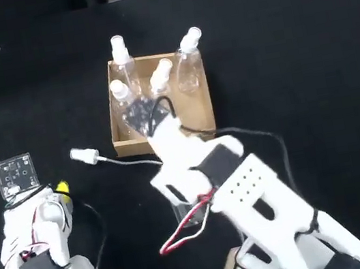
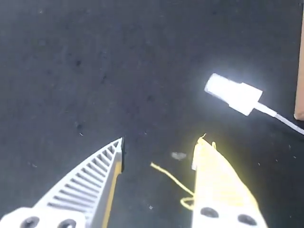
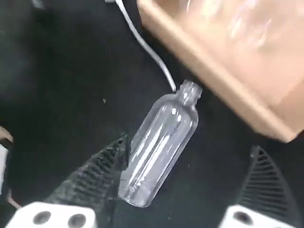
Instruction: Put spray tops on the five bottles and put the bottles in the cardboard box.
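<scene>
A clear bottle with no top lies on its side on the black table, neck toward the cardboard box. My right gripper hangs open above it, one finger on each side, not touching. In the high view the right arm covers most of that bottle. A loose white spray top with a thin tube lies left of the box. My left gripper is open and holds nothing, short of the spray top. Several capped bottles stand in the box.
A small square circuit board sits at the far left on the left arm. The spray top's tube runs along the table to the bottle's neck. Black cloth covers the table around the box.
</scene>
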